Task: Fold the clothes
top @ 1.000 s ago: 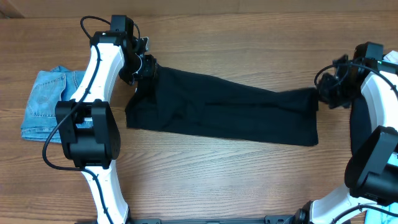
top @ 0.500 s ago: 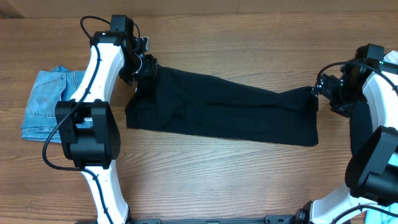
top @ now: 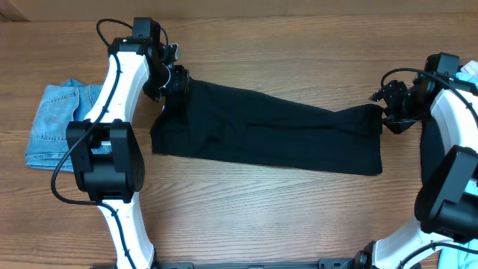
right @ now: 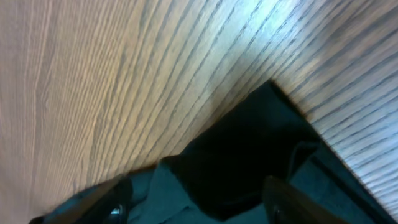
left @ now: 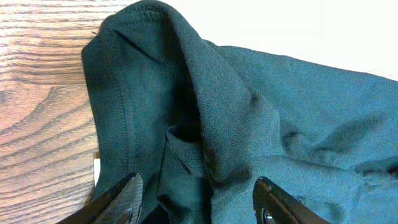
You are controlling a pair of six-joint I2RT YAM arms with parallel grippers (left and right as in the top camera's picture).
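One long black knit garment [top: 269,138] lies, seemingly flat, on woodgrain table [top: 261,217].

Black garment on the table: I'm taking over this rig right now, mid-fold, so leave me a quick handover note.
Left gripper: its fingers straddle a raised fold at the black garment, upper-left corner in the overhead view. Cannot tell whether it is clamped.
Right gripper: at the garment's upper-right corner, with fabric between the fingers. Its grip is also unclear.
Done: a blue denim piece lies left of the left arm and looks folded.
Left: the black garment lies spread lengthwise across the table, not yet folded. The likely next step is bringing its ends together.
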